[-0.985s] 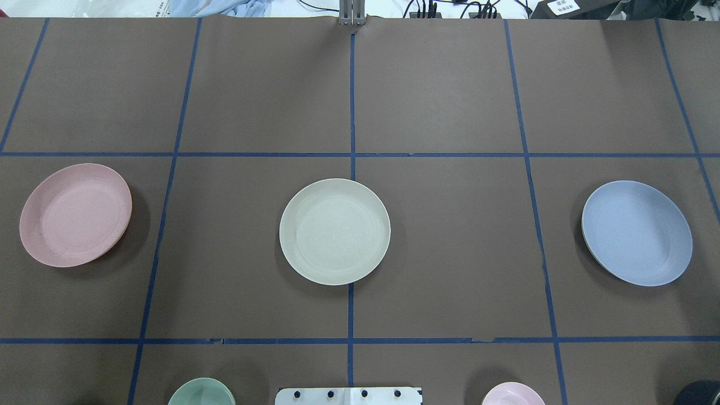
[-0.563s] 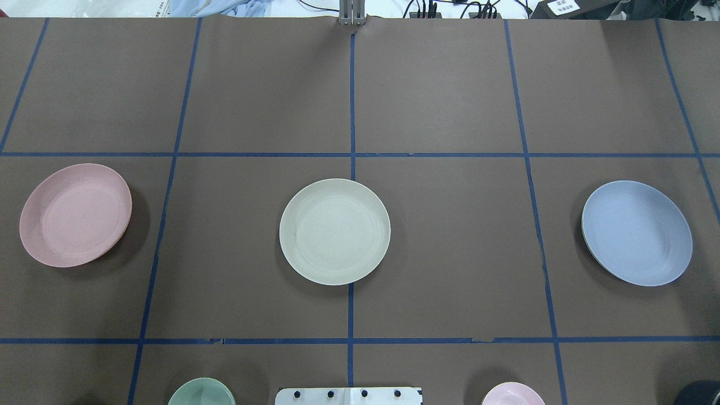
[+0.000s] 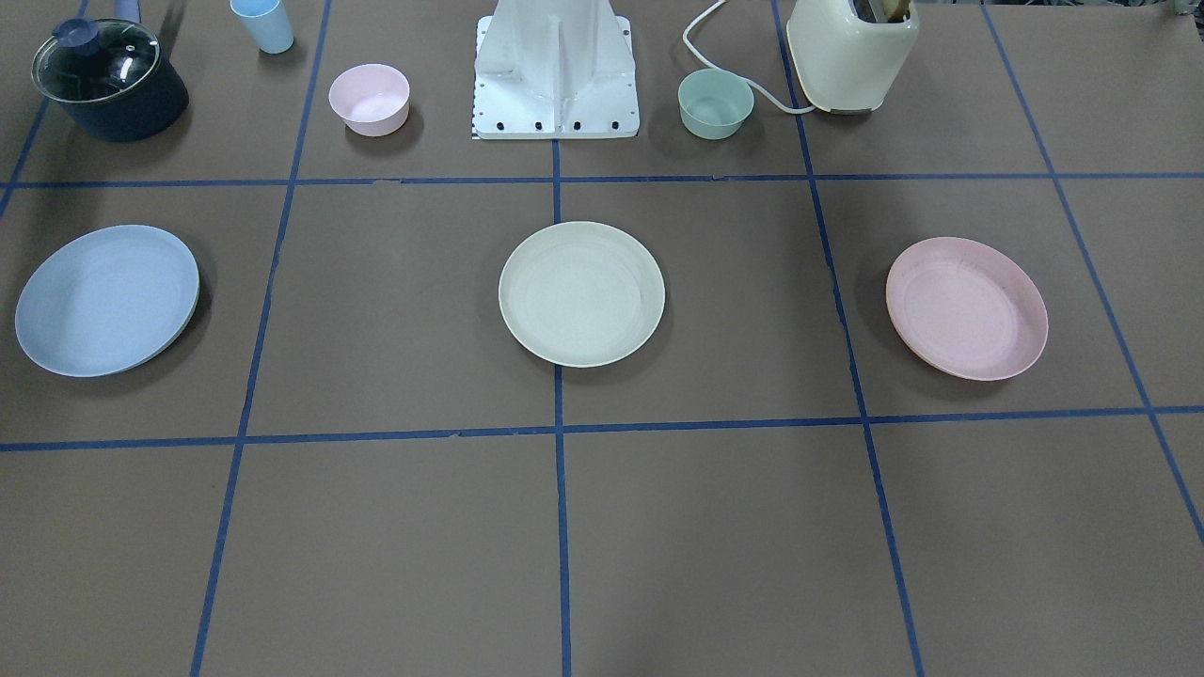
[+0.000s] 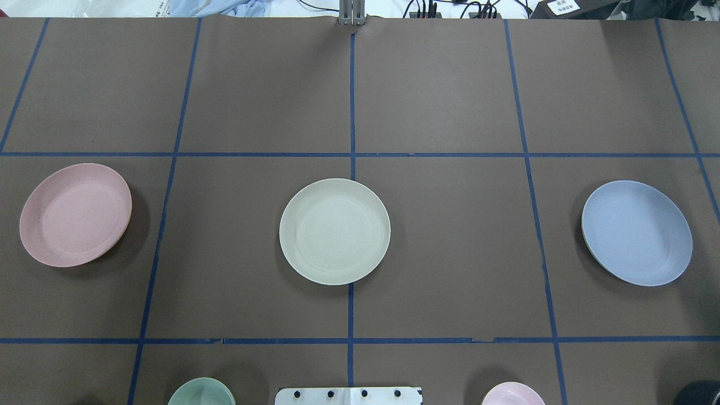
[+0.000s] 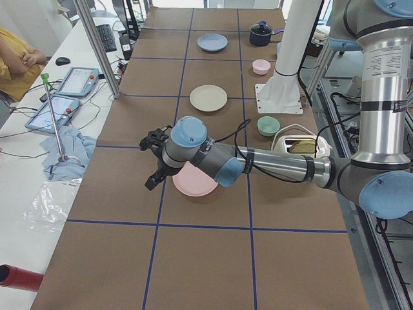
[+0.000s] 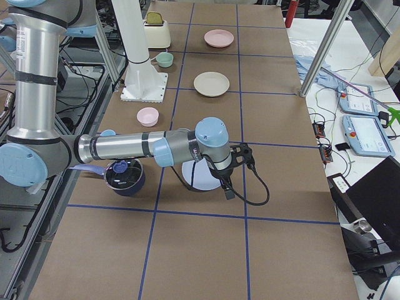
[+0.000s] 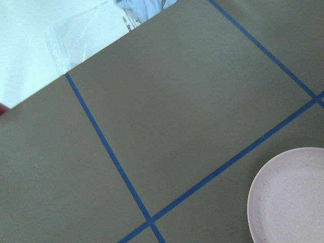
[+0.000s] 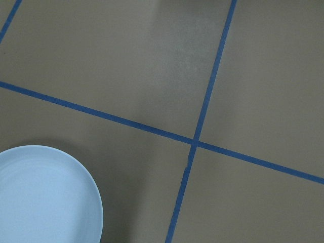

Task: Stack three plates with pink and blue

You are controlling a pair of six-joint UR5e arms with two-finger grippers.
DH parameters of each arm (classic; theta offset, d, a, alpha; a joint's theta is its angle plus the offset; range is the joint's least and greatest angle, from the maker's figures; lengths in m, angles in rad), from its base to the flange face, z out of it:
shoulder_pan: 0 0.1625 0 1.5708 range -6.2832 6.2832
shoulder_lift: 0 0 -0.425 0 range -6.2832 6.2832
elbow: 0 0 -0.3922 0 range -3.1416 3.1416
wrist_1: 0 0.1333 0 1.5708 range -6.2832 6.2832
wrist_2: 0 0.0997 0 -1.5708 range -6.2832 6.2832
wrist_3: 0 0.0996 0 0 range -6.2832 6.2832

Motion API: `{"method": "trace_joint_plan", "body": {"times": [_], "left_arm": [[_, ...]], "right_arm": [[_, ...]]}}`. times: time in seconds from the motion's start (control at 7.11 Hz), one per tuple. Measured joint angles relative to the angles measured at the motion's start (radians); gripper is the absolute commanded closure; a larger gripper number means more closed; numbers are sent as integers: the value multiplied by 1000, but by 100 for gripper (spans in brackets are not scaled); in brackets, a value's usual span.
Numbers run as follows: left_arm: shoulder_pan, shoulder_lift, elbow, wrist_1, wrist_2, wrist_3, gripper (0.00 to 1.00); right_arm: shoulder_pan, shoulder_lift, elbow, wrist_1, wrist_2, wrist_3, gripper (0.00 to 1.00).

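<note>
Three plates lie apart in a row on the brown table. The cream plate (image 4: 334, 231) is in the middle, the pink plate (image 4: 75, 214) at the left and the blue plate (image 4: 637, 232) at the right. My left gripper (image 5: 155, 169) shows only in the exterior left view, hanging above the table beside the pink plate (image 5: 193, 182). My right gripper (image 6: 232, 181) shows only in the exterior right view, above the table beside the blue plate (image 6: 200, 178). Both grippers are open. The wrist views show the pink plate's edge (image 7: 291, 197) and the blue plate's edge (image 8: 45, 195).
Near the robot base (image 3: 557, 70) stand a small pink bowl (image 3: 369, 99), a small green bowl (image 3: 716, 103), a lidded dark pot (image 3: 108, 80), a blue cup (image 3: 263, 23) and a cream toaster (image 3: 851, 52). Blue tape lines divide the table into squares.
</note>
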Motion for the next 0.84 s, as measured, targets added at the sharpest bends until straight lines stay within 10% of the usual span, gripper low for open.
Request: {"method": "trace_joint_plan", "body": {"times": [0.28,0.84], "left_arm": [[99,42,28,-157,5,-170,0],[404,108,221,-546,302,-681,7]], "right_arm": [[-2,1,-8,23,16,11,0],[-6,-9,-15,34,18,16,0]]}}
